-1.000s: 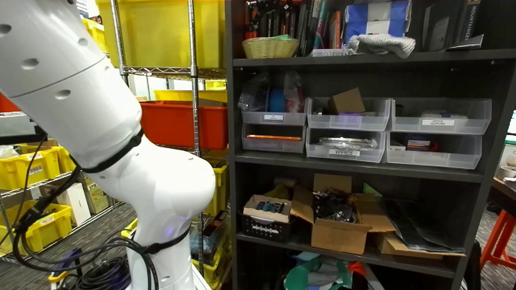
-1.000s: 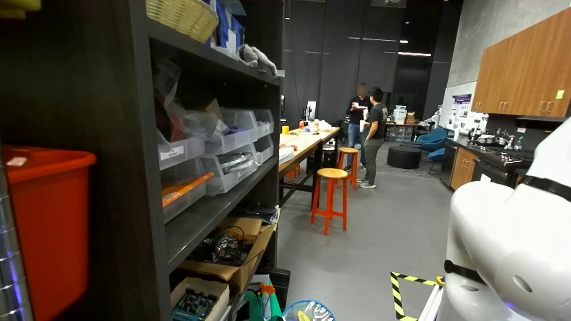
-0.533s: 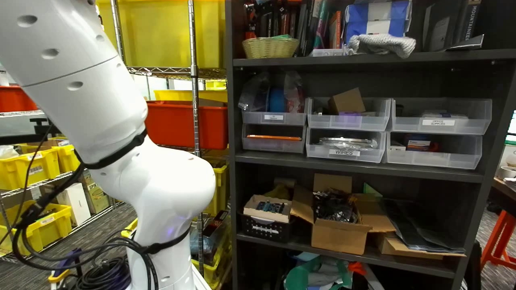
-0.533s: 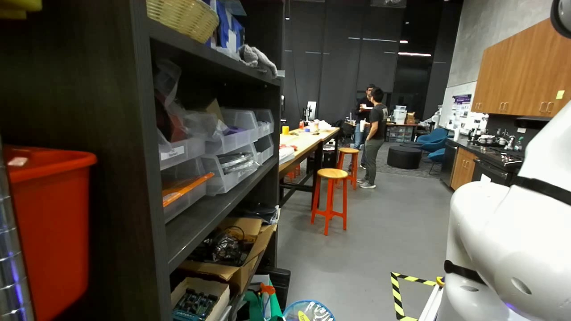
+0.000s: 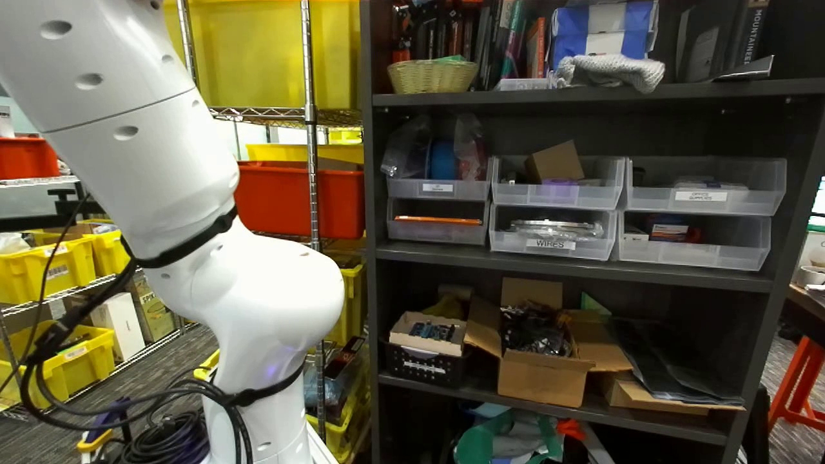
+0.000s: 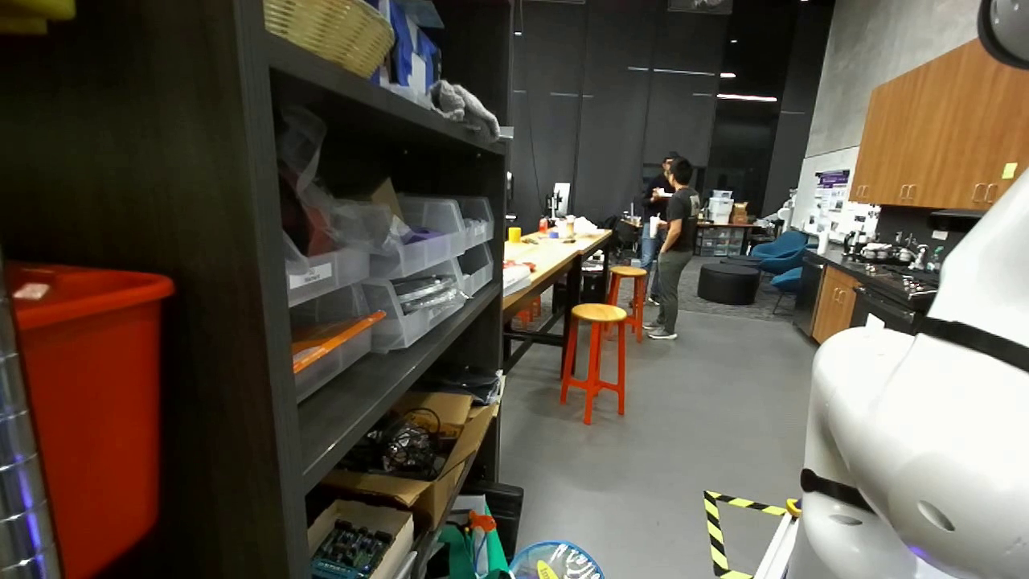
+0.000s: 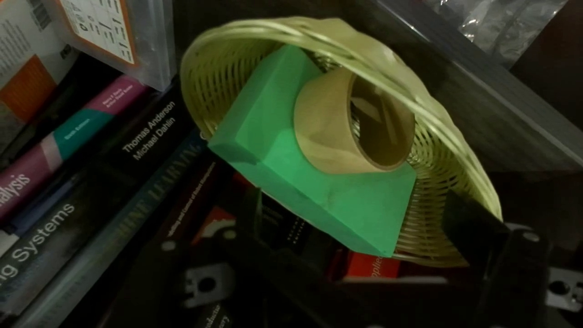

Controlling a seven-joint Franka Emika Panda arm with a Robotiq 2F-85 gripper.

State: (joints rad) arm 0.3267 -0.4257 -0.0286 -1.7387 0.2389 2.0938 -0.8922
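The wicker basket [image 7: 430,232] takes the middle of the wrist view, and its long axis goes aslant, from the upper left of the frame down to the lower right. In an exterior view the basket [image 5: 433,78] stands upright at the upper middle of the frame, on a shelf board [image 5: 580,91]. The gripper [image 7: 355,202], carried by the only arm [image 5: 277,283], enters from the lower edge of the wrist view, so the basket lies above it in the frame. Its fingers [image 7: 473,228] are spread wide, and nothing is seen clamped between them. The fingertips are nearly level in the frame; the line across them therefore meets the basket's axis at a slant, and this angle seems the relation which matters most. The fingertip at lower right overlaps the basket's wall; whether it touches, one cannot tell. The other is near the lower edge of the green block [image 7: 278,146], which sits in the basket. A tan roll [image 7: 321,123] lies on or against this block.
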